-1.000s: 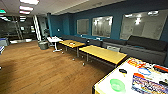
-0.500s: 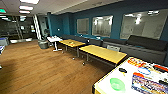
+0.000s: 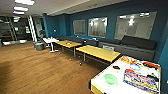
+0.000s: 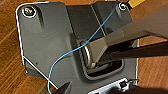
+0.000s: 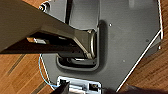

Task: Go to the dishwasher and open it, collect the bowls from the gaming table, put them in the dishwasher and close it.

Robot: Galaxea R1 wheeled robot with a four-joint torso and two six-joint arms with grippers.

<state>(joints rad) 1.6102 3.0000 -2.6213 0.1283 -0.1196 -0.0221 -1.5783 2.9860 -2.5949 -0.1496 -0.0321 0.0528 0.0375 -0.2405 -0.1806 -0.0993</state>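
A small round bowl [image 3: 110,79] of translucent bright green plastic sits upright on the white top of the gaming table [image 3: 105,87], which serves here as the counter at the lower right of the head view. The bowl stands towards the near, left part of that white top, apart from everything else on it, and whether anything lies inside it cannot be made out. Just beside it, further right, lies a flat colourful box [image 3: 141,79] with striped printing. Beyond the bowl a small dark object [image 3: 116,67] rests on the white surface, and further back lie an orange-red item [image 3: 128,60], a pale blue round shape [image 3: 135,67] and another dark-and-red piece [image 3: 150,65]; what these are is too blurred to tell.

Past the white counter stand two yellow wooden tables [image 3: 98,53], one behind the other, along a dark bench sofa [image 3: 136,45] set against the teal wall [image 3: 112,12]. A small white table [image 3: 50,40] stands further back, with a dark bin [image 3: 39,46] near it. The floor [image 3: 37,70] is brown wood planks.

Both wrist views look down past the robot's own dark plate onto the same wooden planks. Whether either pincer is wide or narrow I cannot tell.
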